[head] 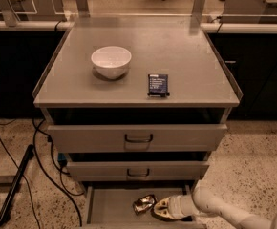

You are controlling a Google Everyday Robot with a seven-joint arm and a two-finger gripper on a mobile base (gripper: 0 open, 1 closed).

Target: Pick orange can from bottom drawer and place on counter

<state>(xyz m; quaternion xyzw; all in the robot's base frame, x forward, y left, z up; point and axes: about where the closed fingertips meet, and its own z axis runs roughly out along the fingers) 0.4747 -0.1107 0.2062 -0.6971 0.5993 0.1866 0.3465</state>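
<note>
Item 1, the counter (pixel 191 66): we record a flat grey cabinet top with thin raised rims along its sides.

Item 2, white bowl (pixel 111 61): it stands upright on the counter, toward 9 o'clock from the top's middle.

Item 3, dark blue box (pixel 157 85): small, with white text. It rests on the counter at the bowl's 4 o'clock, apart from the bowl and near the front edge.

Item 4, upper drawer front (pixel 138 138) and middle drawer front (pixel 138 172): both are grey, and each has a dark loop handle at its centre.

Item 5, the bottom drawer (pixel 110 206): it is pulled out below the other two, showing a plain grey floor and low side walls.

Item 6, the orange can (pixel 144 203): a shiny, dented golden-bronze piece lying tilted on the bottom drawer's floor, near the middle of the part we can see.

Item 7, the gripper (pixel 157 209): it is inside the bottom drawer, just beside the can at the can's 4 o'clock. It is starting to open and has hold of nothing; we cannot tell whether it touches the can. Its white arm (pixel 215 206) reaches in from 4 o'clock of the view.

Item 8, black cables (pixel 43 161): they trail over the speckled floor at 9 o'clock of the cabinet, beside a dark bar (pixel 14 185) lying aslant.
</note>
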